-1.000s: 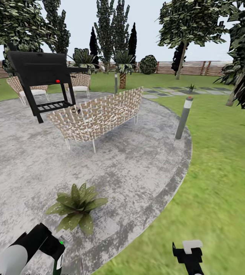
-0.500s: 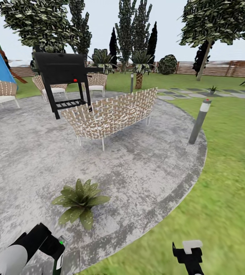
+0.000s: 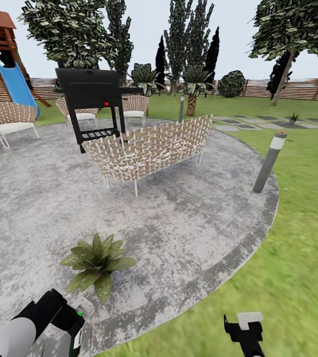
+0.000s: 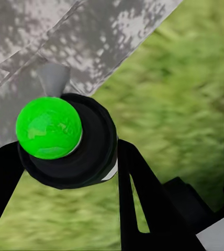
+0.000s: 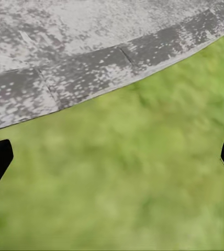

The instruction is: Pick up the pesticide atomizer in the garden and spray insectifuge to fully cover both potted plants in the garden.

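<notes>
- The round gravel patio (image 3: 188, 218) spreads grey and mottled across the middle of the head view, its darker rim curving against the lawn (image 3: 297, 258).
- Near the front edge of the patio sits one potted plant (image 3: 97, 263), a low rosette of pointed green leaves, right on the gravel.
- Further back, a woven bench (image 3: 151, 147) stands on thin legs, with a black grill (image 3: 92, 101) just behind it.
- Woven chairs (image 3: 9, 121) line the far side of the patio.
- A grey post light (image 3: 269, 162) stands at the patio's rim, beside the grass.
- Stepping stones (image 3: 258, 121) lie flat across the lawn beyond.
- In the right wrist view, the patio's rim (image 5: 91, 78) meets the grass.
</notes>
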